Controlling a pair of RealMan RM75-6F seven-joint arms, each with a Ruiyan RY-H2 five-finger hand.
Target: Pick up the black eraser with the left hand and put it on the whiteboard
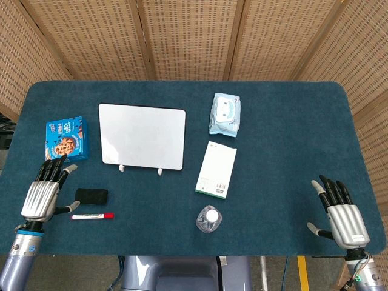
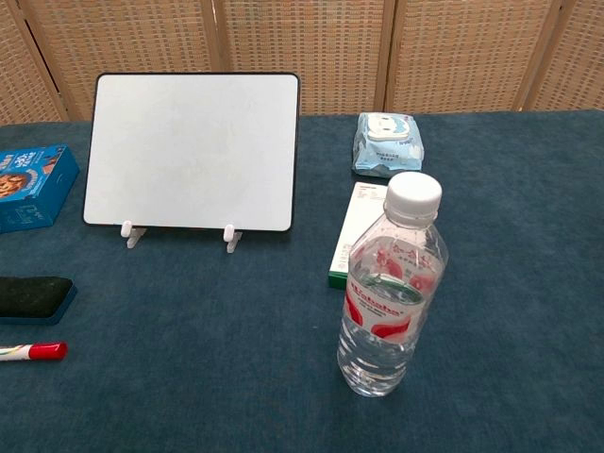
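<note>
The black eraser (image 1: 91, 196) (image 2: 34, 295) lies flat on the blue table near its front left. The whiteboard (image 1: 143, 136) (image 2: 192, 153) stands tilted on small white feet behind and to the right of it. My left hand (image 1: 45, 194) hovers just left of the eraser, fingers apart and pointing away from me, holding nothing and a short gap from the eraser. My right hand (image 1: 341, 215) hovers open at the front right corner, far from everything. Neither hand shows in the chest view.
A red-capped marker (image 1: 92, 216) (image 2: 31, 352) lies just in front of the eraser. A blue cookie box (image 1: 66, 140) (image 2: 28, 185) sits behind my left hand. A water bottle (image 1: 209, 219) (image 2: 391, 286), a white-green box (image 1: 216, 169) and a wipes pack (image 1: 225, 114) stand to the right.
</note>
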